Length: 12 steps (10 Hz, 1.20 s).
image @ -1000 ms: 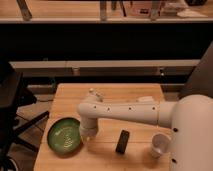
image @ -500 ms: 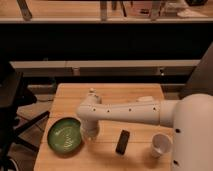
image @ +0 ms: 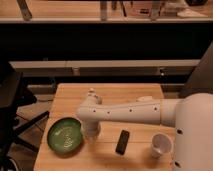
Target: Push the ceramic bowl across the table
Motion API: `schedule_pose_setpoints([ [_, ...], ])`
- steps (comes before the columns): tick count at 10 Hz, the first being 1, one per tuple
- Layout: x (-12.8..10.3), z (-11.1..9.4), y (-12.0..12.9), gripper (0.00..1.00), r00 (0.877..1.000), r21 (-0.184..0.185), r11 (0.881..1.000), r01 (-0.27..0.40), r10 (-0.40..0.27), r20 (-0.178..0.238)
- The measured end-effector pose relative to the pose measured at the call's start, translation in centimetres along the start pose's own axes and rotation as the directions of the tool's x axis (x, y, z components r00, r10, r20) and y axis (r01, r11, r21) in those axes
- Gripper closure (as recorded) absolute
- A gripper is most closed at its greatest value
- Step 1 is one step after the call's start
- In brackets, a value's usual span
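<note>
While your white arm (image: 127, 114) reached in from the right edge of the frame across the wooden table (image: 120, 92), your gripper (image: 90, 132) pointed down at the tabletop, lower left of centre. It sat just beside the right rim of the ceramic bowl (image: 65, 135), and you could not tell whether it truly touched that rim. Whether the gripper was spread or pressed together could not be told either, since the wrist hid it from above. The bowl, green and upright, lay at the lower left of the table, near the front left corner. A small black object (image: 122, 142) lay flat to the right of the gripper, apart from it, and a white cup (image: 161, 145) stood further right, near the arm's wide base. A dark chair (image: 12, 100) stood off the table's left side
</note>
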Motion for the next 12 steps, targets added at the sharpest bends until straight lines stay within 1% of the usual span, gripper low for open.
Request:
schedule_pose_setpoints([
  [1, 0.3, 0.2, 0.2, 1.00, 1.000, 0.003, 1.000, 0.006, -0.006, 0.003],
  [3, 1.7, 0.7, 0.0, 1.00, 1.000, 0.046, 0.999, 0.022, -0.022, 0.000],
  [4, 2.2, 0.7, -0.4, 1.00, 0.999, 0.050, 0.998, 0.032, -0.032, -0.003],
  [5, 2.5, 0.6, -1.4, 1.00, 0.999, 0.047, 0.997, 0.054, -0.054, -0.007],
  [7, 2.9, 0.6, -3.9, 1.00, 0.994, 0.021, 0.994, 0.109, -0.109, -0.008],
  [8, 3.1, 0.5, -5.5, 1.00, 0.990, 0.016, 0.990, 0.141, -0.141, -0.008],
  [9, 3.2, 0.5, -7.6, 1.00, 0.983, 0.016, 0.983, 0.181, -0.181, -0.002],
  [10, 3.2, 0.6, -9.0, 1.00, 0.979, 0.020, 0.979, 0.205, -0.205, 0.001],
  [12, 2.9, 0.7, -10.2, 1.00, 0.980, 0.020, 0.980, 0.199, -0.199, 0.003],
])
